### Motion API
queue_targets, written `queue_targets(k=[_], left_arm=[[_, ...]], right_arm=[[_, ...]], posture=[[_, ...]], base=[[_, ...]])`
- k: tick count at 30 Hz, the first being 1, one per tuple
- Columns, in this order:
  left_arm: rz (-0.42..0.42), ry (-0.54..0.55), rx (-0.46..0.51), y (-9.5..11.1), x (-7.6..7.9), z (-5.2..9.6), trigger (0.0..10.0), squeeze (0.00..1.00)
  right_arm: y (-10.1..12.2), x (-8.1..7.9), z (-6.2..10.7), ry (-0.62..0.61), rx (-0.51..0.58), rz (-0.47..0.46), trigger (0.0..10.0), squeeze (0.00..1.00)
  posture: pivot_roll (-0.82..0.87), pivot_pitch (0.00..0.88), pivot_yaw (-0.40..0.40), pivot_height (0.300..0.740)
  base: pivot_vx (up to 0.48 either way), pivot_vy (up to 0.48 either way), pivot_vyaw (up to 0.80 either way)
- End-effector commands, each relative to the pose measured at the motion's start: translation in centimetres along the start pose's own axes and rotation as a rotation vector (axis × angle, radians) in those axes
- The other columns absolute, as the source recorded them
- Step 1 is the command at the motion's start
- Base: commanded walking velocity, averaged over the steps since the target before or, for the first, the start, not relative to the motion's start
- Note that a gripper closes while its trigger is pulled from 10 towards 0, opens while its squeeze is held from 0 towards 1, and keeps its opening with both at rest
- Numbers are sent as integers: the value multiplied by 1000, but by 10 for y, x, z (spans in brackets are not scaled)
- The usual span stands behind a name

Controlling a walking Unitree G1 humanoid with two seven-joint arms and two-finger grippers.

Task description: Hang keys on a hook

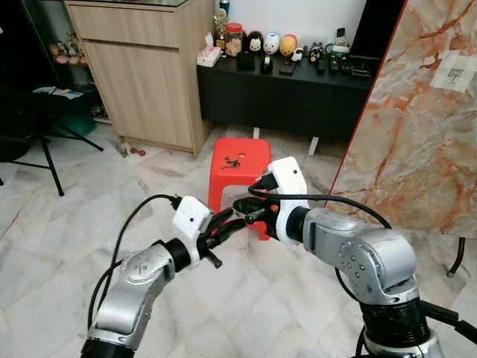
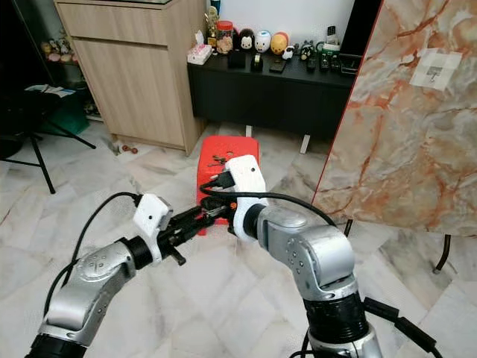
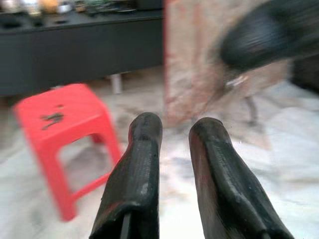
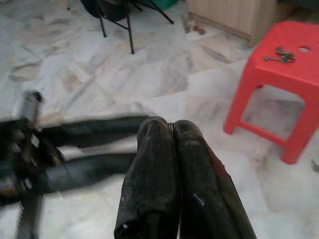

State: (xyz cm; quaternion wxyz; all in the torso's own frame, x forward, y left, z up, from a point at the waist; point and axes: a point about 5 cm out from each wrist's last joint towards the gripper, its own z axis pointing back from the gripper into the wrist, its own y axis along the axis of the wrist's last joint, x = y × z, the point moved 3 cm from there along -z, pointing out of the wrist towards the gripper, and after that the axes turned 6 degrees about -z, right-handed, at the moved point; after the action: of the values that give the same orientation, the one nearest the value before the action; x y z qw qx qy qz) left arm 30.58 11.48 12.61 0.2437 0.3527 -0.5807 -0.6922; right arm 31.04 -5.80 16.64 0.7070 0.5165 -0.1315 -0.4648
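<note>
Nearest my head camera are the two silver arms, raised in the lower half of the frame with their wrists meeting near the middle. My left gripper [image 1: 223, 224] sits just below centre, and through its wrist camera I see its two black fingers [image 3: 137, 174] held slightly apart with nothing between them. My right gripper [image 1: 246, 209] points in from the right toward the left one, the two nearly touching; its wrist camera shows its fingers [image 4: 159, 179] pressed together on a small, thin metal thing.

Just beyond the grippers, at centre frame, stands a red stool [image 1: 240, 160] on the pale marble floor [image 1: 74, 224]. The keys [image 1: 231, 162] lie on top of the stool, a small dark bunch near the middle of the seat, well apart from both grippers. From the right wrist camera I see them in the upper right, beside a round hole in the seat.

Along the top of the frame runs a low black cabinet [image 1: 283, 93] carrying a row of small figurines and jars. A wooden cupboard [image 1: 141, 67] stands at upper left, touching the black cabinet's end. A marble-patterned panel [image 1: 417, 127] with orange veins fills the right side, and a small pale patch is stuck near its upper right. Black stand legs [image 1: 52, 156] cross the far left edge.
</note>
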Motion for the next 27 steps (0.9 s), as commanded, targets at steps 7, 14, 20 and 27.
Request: queue_targets(k=[7,14,20,27], left_arm=[[58,-46,73,14,3,1,10000,0],[109,-173,88,18,21,1,10000,0],[105,-191,78,18,23,0,10000,0],[89,-143,63,14,18,-5,10000,0]], right_arm=[[8,6,3,-34,13,89,10000,0],[4,5,3,-24,-1,108,10000,0],[4,5,1,-24,0,113,10000,0],[7,-4,1,8,21,109,10000,0]], posture=[[-48,34,-46,740],[-50,36,-46,740],[-48,37,-44,740],[-49,39,-43,740]], base=[[0,0,0],[0,0,0],[0,0,0],[0,0,0]])
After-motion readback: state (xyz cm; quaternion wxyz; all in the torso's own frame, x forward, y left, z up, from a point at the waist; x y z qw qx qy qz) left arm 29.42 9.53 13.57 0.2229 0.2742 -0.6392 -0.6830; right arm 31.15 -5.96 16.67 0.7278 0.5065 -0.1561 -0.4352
